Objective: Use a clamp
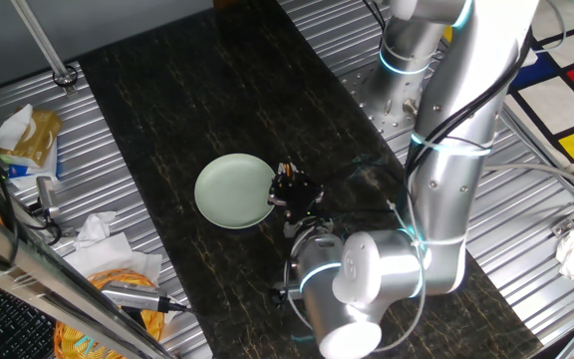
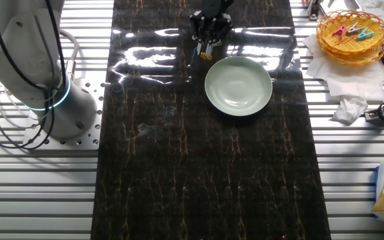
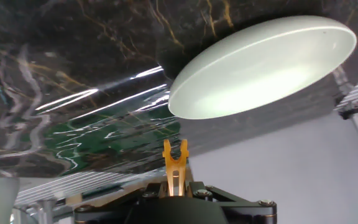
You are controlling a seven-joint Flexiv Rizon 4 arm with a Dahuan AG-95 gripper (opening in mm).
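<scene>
The tiny orange clamp [image 3: 174,163] sticks out from between my gripper's [image 3: 174,188] fingers in the hand view, its two prongs splayed in a V toward the pale green plate [image 3: 260,68]. The gripper is shut on it. In one fixed view the gripper [image 1: 292,189] hangs low over the dark mat, just beside the plate's [image 1: 229,191] right rim. In the other fixed view the gripper [image 2: 210,37] sits just off the far left rim of the plate [image 2: 239,87]. The clamp's tips stand a short way from the rim and do not touch it.
A wicker basket [image 2: 352,30] with several coloured clips stands on white tissue to one side of the mat. Bags, wrappers and tools [image 1: 108,284] clutter the metal table on that side. The arm's base [image 2: 59,107] stands on the opposite side.
</scene>
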